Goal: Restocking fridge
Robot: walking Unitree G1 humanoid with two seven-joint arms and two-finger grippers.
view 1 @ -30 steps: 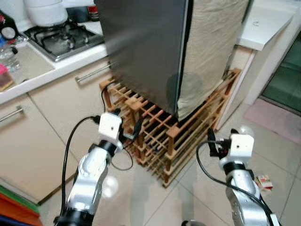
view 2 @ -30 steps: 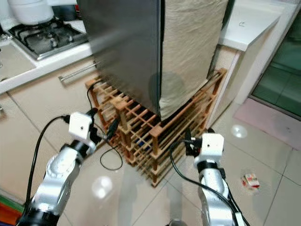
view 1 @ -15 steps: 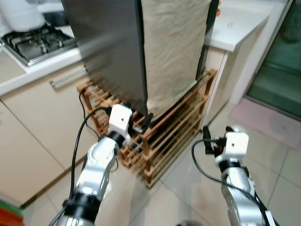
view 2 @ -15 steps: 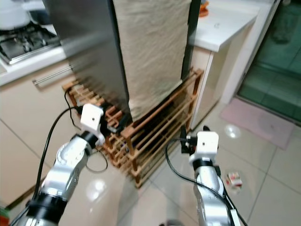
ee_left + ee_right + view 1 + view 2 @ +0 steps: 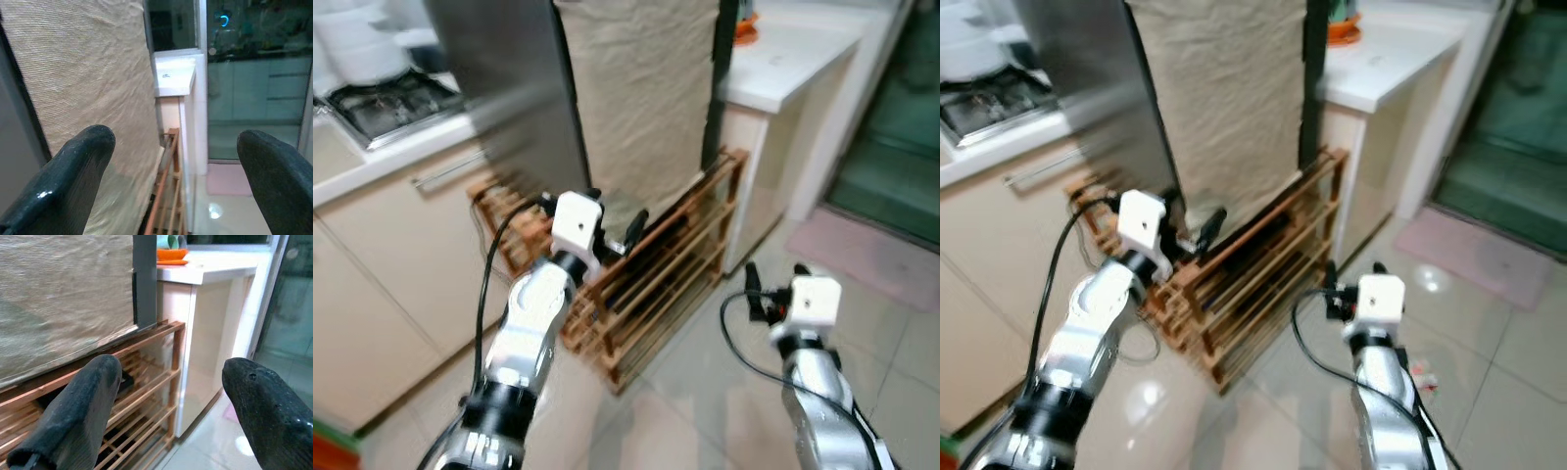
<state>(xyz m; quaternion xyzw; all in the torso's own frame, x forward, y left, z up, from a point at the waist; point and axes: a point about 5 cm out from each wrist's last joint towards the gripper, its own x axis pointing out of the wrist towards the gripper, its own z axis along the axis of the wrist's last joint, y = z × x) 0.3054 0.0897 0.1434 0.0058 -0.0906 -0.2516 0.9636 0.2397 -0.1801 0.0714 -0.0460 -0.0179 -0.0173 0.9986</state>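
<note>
A grey steel fridge (image 5: 509, 88) stands on a wooden slatted rack (image 5: 656, 264), with a beige cloth (image 5: 641, 98) hanging down its side. My left gripper (image 5: 617, 220) is raised close to the cloth's lower edge, just above the rack's top rail. In the left wrist view it (image 5: 176, 147) is open with nothing between its fingers, and the cloth (image 5: 83, 98) is right in front. My right gripper (image 5: 771, 279) hangs lower on the right over the tiled floor, a short way from the rack. It (image 5: 171, 382) is open and empty, facing the rack (image 5: 146, 362).
A white counter (image 5: 783, 59) with an orange dish (image 5: 744, 29) adjoins the fridge on the right. On the left are a gas hob (image 5: 382, 98) and cabinets with a bar handle (image 5: 440, 171). A pink mat (image 5: 891, 245) and a small packet (image 5: 1425, 377) lie on the floor.
The whole view has swung, so the fridge's cloth side now faces me. My left arm has risen and reached closer to the cloth's lower edge. The right gripper stays low.
</note>
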